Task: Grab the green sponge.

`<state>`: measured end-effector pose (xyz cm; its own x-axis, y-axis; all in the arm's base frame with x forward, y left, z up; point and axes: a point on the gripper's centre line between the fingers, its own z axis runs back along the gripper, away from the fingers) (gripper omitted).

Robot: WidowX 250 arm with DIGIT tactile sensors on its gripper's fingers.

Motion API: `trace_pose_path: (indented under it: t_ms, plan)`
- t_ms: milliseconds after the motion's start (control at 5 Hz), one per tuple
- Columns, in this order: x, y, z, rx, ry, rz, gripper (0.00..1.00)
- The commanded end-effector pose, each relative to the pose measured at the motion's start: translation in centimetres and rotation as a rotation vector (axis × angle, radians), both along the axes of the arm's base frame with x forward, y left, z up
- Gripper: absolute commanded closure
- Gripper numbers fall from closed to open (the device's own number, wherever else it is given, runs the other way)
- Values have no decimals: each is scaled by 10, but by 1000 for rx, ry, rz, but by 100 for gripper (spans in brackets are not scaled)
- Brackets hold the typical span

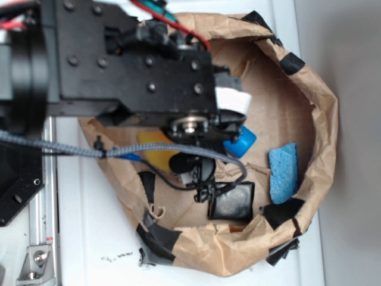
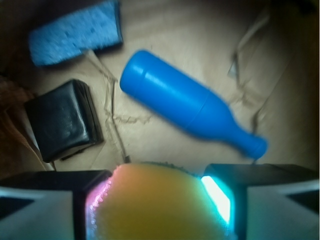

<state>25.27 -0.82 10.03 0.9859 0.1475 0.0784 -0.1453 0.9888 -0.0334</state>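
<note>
The green sponge [image 2: 155,205], really yellow soft foam, fills the gap between my gripper's [image 2: 157,200] two fingers at the bottom of the wrist view. Its rounded end bulges out past the fingertips, and both lit pads [image 2: 215,197] press against its sides, so the gripper is shut on it. In the exterior view only a yellow patch of the sponge [image 1: 156,152] shows under the black arm. The fingers themselves are mostly hidden there by the arm and cables.
Everything lies inside a crumpled brown paper bag with black tape [image 1: 324,119]. A blue plastic bottle [image 2: 185,107] lies just ahead of the fingers. Left of it sits a black square pad [image 2: 62,120], and beyond that a blue sponge [image 2: 75,32].
</note>
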Motion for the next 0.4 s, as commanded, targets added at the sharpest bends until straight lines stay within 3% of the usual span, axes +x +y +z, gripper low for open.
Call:
trace_pose_path:
  t_ms: [0,200]
  plan:
    - [34,10,22,72,-60,-136,100]
    - [42,11,13,72,-28,-105,100]
